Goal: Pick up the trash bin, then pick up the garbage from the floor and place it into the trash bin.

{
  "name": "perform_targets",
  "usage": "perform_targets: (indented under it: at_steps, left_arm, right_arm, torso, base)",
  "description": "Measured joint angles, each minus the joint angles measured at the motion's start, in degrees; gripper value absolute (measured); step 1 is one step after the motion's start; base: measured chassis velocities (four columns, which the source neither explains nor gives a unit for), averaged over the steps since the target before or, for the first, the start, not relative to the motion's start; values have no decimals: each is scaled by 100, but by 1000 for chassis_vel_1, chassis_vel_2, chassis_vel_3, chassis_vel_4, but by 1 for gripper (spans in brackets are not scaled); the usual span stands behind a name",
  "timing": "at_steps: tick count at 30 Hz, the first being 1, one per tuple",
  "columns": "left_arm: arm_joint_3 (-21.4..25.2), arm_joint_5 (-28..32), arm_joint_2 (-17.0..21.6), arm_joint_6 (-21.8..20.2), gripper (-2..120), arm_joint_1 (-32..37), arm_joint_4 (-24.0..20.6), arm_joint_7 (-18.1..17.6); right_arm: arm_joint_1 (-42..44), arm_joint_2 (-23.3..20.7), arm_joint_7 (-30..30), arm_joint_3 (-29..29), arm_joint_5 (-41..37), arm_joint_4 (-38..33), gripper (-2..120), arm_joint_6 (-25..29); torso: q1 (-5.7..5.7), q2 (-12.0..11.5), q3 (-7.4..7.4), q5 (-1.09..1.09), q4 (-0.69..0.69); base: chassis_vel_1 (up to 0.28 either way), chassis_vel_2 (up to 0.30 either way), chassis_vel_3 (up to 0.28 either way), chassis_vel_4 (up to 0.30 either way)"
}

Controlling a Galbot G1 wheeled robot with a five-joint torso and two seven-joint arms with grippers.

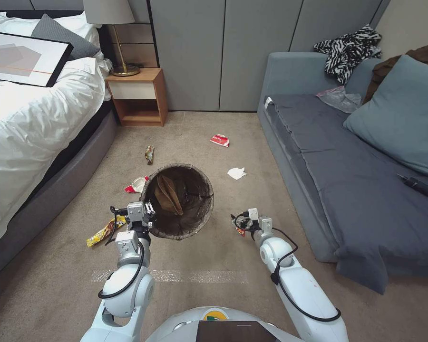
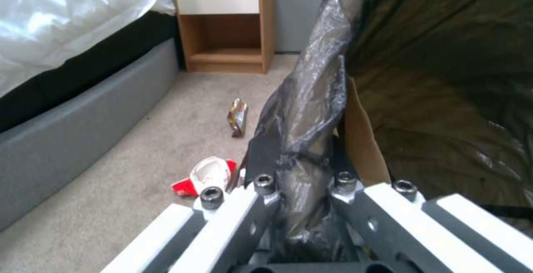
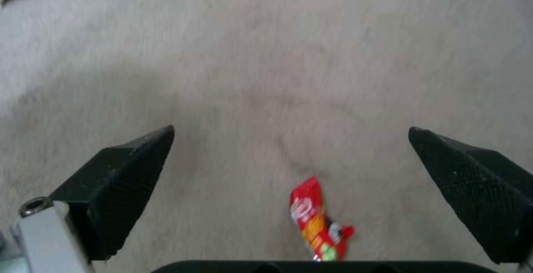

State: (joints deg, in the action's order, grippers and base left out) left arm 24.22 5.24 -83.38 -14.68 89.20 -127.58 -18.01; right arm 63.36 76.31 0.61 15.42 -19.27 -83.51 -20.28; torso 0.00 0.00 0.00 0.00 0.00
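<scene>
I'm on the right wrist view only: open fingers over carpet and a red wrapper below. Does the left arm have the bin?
Observer: Yes. The left gripper is shut on the bag-lined rim of the trash bin.
Operator: Anything in the bin?
Observer: A piece of brown paper lies inside it.
Operator: Where is my gripper relative to the bin?
Observer: The right gripper is to the bin's right, apart from it, above the red wrapper.
Operator: Other litter nearby?
Observer: A white tissue lies ahead of your gripper, and a yellow wrapper lies left of the left gripper.
</scene>
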Motion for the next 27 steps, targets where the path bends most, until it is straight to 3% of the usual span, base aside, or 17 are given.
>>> perform_targets:
  at_steps: [18, 27]
  left_arm:
    - [-15, -62, -32, 10, 2, 60, 41, 1]
    - [-22, -76, -42, 23, 2, 71, 55, 2]
  right_arm:
    - [-529, 171, -145, -155, 497, 1265, 100, 198]
    - [-590, 178, -172, -115, 577, 1483, 100, 298]
  torso:
    - [0, 0, 0, 0, 0]
    - [0, 0, 0, 0, 0]
  base:
    - [0, 0, 0, 0]
    - [0, 0, 0, 0]
